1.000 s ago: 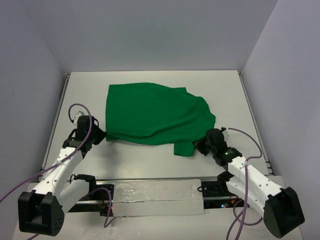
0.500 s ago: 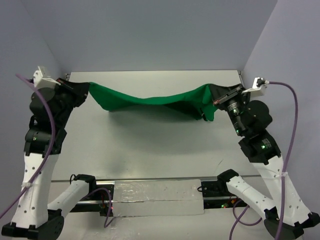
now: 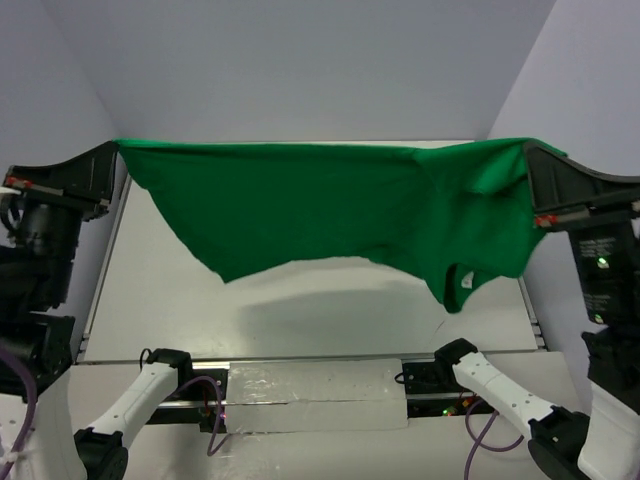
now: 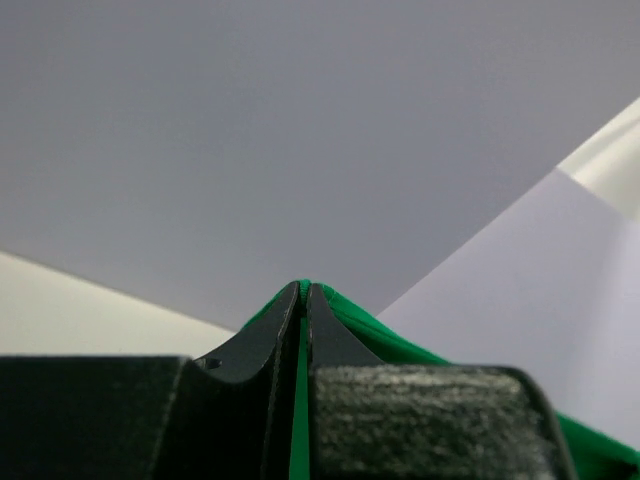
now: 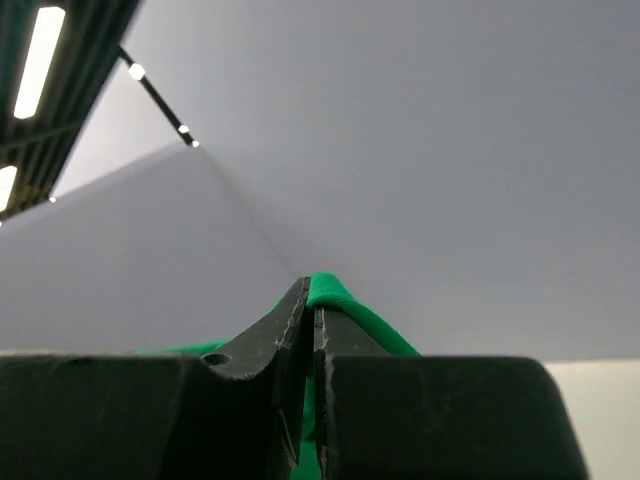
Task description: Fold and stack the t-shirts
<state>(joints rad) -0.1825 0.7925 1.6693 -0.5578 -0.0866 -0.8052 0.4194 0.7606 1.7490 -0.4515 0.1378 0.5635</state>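
Both arms rose, lifting the t-shirt (image 3: 330,210) clear of the table (image 3: 300,320); left gripper (image 3: 114,149) and right gripper (image 3: 528,149) each pinched a corner, the cloth's long axis running straight between them.

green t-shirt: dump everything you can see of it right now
The t-shirt is plain bright green, soft-looking cloth. It hangs spread wide in the air above the table, clear of it. Its top edge runs taut between the left gripper and the right gripper, each shut on a corner. The lower edge sags unevenly, lowest on the right, where a small pale mark, perhaps a label, shows. Nothing else touches it.
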